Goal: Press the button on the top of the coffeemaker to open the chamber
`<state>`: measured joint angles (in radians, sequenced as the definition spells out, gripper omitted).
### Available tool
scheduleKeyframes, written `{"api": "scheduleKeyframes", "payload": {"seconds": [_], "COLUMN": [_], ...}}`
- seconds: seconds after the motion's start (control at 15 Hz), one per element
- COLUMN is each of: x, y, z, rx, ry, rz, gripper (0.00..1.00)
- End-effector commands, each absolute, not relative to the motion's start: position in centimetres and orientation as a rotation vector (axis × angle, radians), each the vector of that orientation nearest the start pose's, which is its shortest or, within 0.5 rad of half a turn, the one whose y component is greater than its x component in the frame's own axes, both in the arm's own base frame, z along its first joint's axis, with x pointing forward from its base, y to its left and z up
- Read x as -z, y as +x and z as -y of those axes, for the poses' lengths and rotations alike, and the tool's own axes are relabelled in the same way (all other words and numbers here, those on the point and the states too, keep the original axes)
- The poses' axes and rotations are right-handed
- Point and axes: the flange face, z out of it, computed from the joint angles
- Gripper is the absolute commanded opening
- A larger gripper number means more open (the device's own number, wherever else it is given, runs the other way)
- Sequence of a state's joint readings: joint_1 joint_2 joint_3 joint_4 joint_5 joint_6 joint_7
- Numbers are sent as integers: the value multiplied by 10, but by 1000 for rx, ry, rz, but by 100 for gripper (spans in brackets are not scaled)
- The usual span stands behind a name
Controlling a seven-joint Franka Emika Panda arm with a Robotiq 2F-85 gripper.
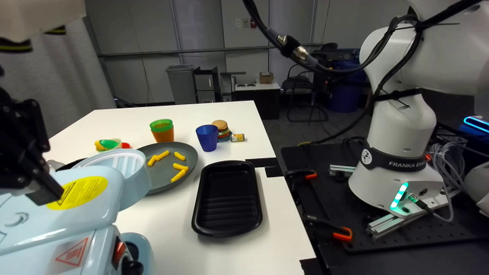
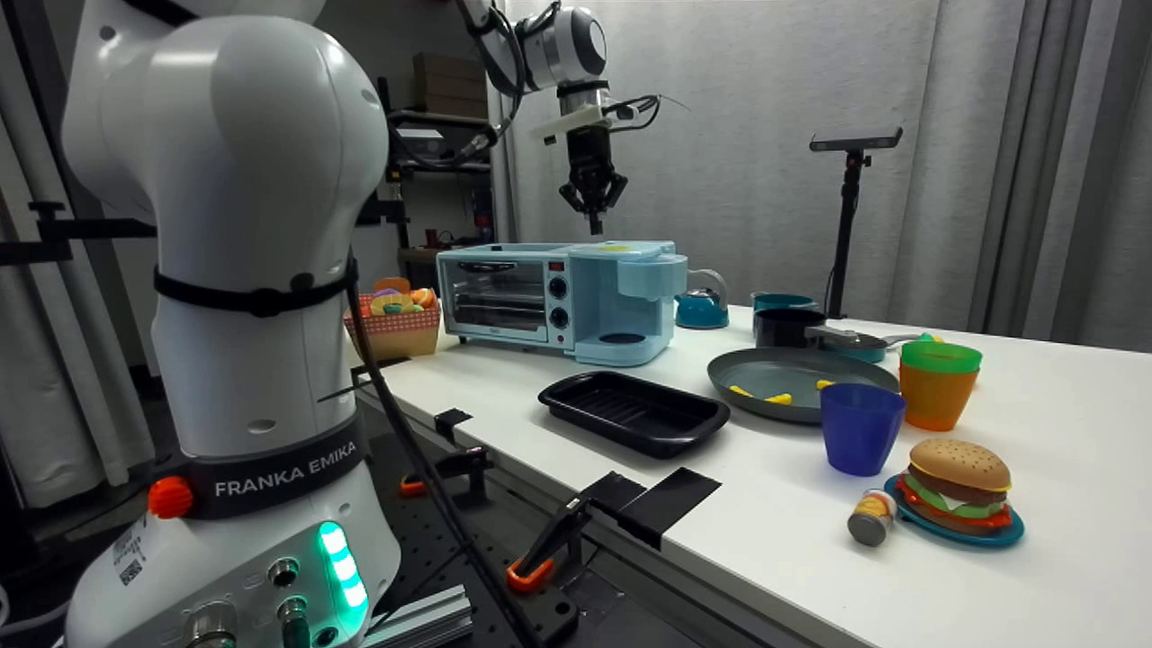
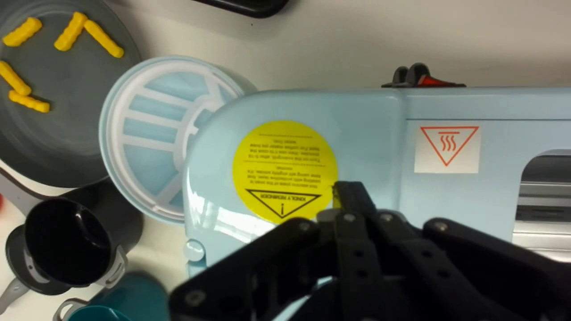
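The pale blue coffeemaker [image 1: 105, 212] with a yellow sticker on its rounded lid stands on the white table. It also shows in an exterior view [image 2: 621, 292] and fills much of the wrist view [image 3: 366, 133]. Its round ribbed filter basket [image 3: 169, 133] juts out at the end from under the lid. A small round raised disc [image 1: 14, 219] shows on the lid in an exterior view; the gripper hides that part of the lid in the wrist view. My gripper [image 2: 595, 223] points down above the lid with a gap. Its fingertips [image 3: 352, 194] are together, empty, near the sticker's edge.
The toaster oven part [image 2: 499, 301] joins the coffeemaker. A black tray [image 1: 229, 198] lies in front. A grey plate [image 1: 164, 183] with yellow pieces lies beside the basket. A black pot [image 3: 67, 240] and a teal pot [image 3: 129, 298] stand near. Cups and a toy burger [image 2: 958, 477] stand farther off.
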<state>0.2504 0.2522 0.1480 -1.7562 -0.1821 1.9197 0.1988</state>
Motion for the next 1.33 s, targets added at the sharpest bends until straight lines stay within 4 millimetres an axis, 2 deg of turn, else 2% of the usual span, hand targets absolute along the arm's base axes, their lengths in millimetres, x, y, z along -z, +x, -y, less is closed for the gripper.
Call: {"api": "scheduleKeyframes", "payload": {"seconds": [0.0,0.47,0.73,1.27], "x": [-438,-458,-462,-459], "y": [553,521,497,445], "z": [-216,-191,-165,-108], "rx": [-37,11,18,-6], "ry": [-3314,-3333,-3343,-3351], "rz": [394,289,184,10], "gripper": [0,0,0,0]}}
